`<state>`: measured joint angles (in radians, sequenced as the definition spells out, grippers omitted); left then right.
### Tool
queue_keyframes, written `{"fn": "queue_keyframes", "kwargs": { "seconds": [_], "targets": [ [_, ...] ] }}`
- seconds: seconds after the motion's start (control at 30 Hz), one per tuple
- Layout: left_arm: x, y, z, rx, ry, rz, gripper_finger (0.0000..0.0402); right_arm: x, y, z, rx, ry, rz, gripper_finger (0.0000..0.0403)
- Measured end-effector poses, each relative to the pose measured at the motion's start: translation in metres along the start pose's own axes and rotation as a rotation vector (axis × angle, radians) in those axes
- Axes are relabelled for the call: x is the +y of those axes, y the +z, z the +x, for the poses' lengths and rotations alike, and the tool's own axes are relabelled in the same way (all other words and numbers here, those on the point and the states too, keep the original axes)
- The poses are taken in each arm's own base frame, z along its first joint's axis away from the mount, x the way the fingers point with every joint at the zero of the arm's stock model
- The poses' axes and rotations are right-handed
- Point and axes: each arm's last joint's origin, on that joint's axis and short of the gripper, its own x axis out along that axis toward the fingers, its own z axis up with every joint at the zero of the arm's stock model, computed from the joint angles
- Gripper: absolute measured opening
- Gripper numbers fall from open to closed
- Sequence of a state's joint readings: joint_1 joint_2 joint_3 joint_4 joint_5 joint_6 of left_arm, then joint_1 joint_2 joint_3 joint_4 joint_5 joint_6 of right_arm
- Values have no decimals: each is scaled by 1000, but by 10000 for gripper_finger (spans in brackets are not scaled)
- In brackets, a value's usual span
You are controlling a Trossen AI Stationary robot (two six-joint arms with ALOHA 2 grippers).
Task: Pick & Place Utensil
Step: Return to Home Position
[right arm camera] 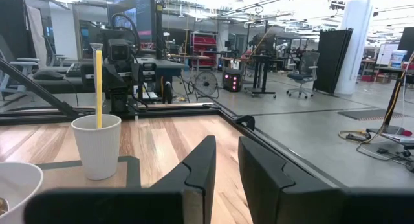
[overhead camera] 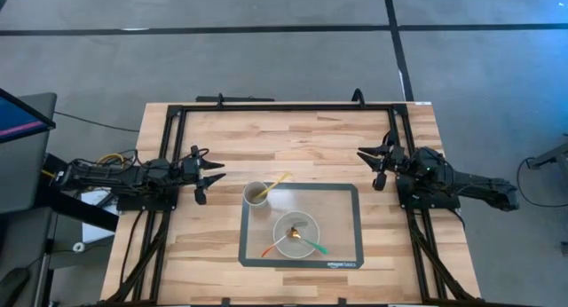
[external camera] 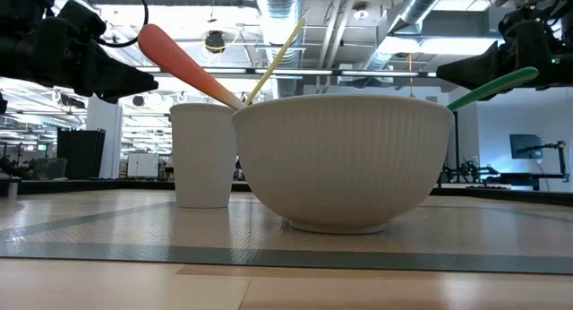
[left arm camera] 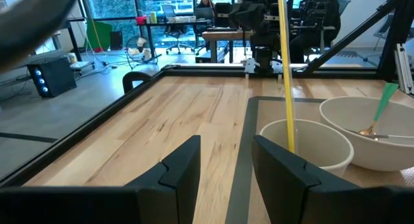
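A wooden table (overhead camera: 293,134) (black-framed) stands on grey floor (overhead camera: 266,67).

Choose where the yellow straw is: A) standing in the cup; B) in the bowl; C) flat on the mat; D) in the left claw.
A: the straw leans out of the cup on the mat, beside the bowl; the left claw and right claw wait open, apart from it.

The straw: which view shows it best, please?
The right wrist view: the straw shows up to its top, standing in the cup. The left wrist view cuts off its top. The high view shows it small and thin; the low view, only its upper part.
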<state>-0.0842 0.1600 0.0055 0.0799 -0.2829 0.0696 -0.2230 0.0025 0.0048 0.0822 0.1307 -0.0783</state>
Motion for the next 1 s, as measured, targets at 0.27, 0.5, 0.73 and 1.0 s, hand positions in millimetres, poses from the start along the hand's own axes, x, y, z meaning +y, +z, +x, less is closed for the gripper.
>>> {"fn": "queue_keyframes", "kwargs": {
  "seconds": [0.27, 0.5, 0.73, 1.0],
  "targets": [
    [0, 0, 0, -4, 0, -1, 140, 0, 0, 0, 0, 0, 0, 60],
    [0, 1, 0, -5, 0, -2, 140, 0, 0, 0, 0, 0, 0, 60],
    [0, 1, 0, -8, 0, -3, 140, 0, 0, 0, 0, 0, 0, 60],
    [0, 1, 0, -11, 1, -3, 140, 0, 0, 0, 0, 0, 0, 60]
  ]
}}
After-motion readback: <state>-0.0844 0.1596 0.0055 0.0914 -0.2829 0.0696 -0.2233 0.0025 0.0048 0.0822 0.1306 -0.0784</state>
